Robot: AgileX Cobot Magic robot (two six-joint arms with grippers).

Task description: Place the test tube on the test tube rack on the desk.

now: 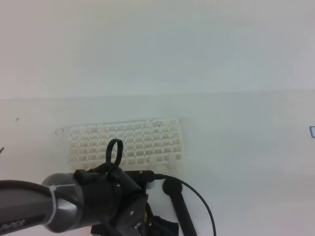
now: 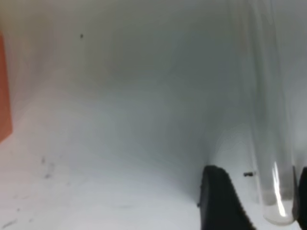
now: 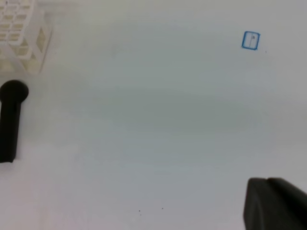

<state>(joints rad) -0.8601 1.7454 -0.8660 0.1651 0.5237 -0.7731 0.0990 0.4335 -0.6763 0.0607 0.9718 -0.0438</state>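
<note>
Black fingers (image 2: 223,201) of the left gripper (image 2: 259,203) stand apart on either side of the thin, clear, colourless glass test tube (image 2: 268,120), whose rounded closed end sits between them at the near right of the left wrist view; whether the pads press on the glass cannot be told. That tube runs up and away from the fingers, over the plain white desk (image 2: 124,143), and an orange edge (image 2: 4,91) shows at the far left of the same view. Seen from the exterior high view, the dark left arm (image 1: 74,201) lies at the near left, just in front of the white plastic grid test tube rack (image 1: 128,142), which rests flat on the desk. Just right of the arm, a black rod with a round knob end (image 1: 178,201) lies near the rack's near right corner. Right gripper fingers (image 3: 273,203) are together, holding nothing, above bare desk. A small blue-outlined square mark (image 3: 250,40) sits far right.
</note>
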